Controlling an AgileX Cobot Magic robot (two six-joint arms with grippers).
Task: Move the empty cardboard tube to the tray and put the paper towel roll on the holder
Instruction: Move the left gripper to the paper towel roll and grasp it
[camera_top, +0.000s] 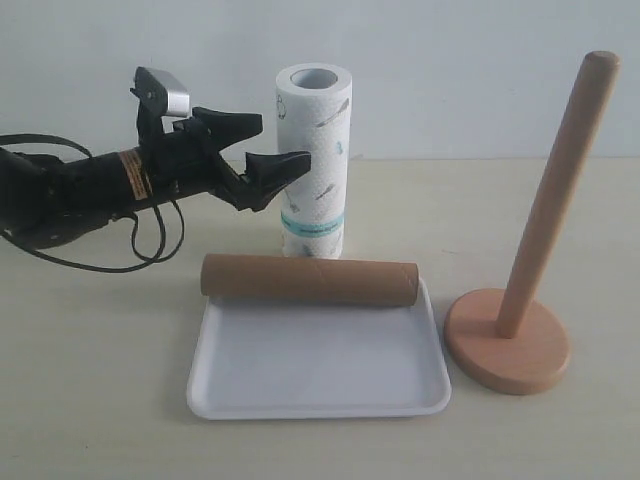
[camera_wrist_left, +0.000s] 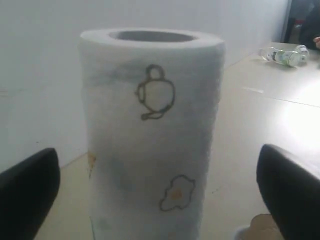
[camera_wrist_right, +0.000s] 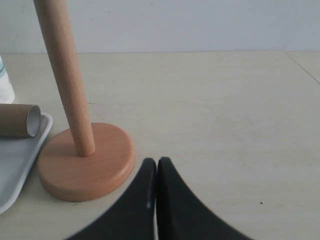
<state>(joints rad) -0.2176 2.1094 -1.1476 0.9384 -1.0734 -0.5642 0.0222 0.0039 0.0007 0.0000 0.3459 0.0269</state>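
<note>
The paper towel roll (camera_top: 314, 160) stands upright behind the tray (camera_top: 320, 385), teal band near its bottom. My left gripper (camera_top: 276, 142) is open at the roll's left side, about at mid-height, and nothing is held. In the left wrist view the roll (camera_wrist_left: 152, 135) fills the middle, with my left gripper (camera_wrist_left: 157, 165) spread wide around it and its black fingers (camera_wrist_left: 27, 192) apart from the paper. The empty cardboard tube (camera_top: 310, 280) lies across the tray's far rim. The holder (camera_top: 508, 345) stands right of the tray. My right gripper (camera_wrist_right: 157, 164) is shut and empty beside the holder (camera_wrist_right: 85, 160).
Black cables (camera_top: 150, 245) hang in loops from the left arm. A plastic bottle (camera_wrist_left: 282, 54) lies far off on the table in the left wrist view. The tube's end (camera_wrist_right: 22, 120) and the tray corner (camera_wrist_right: 20, 160) show beside the holder's base.
</note>
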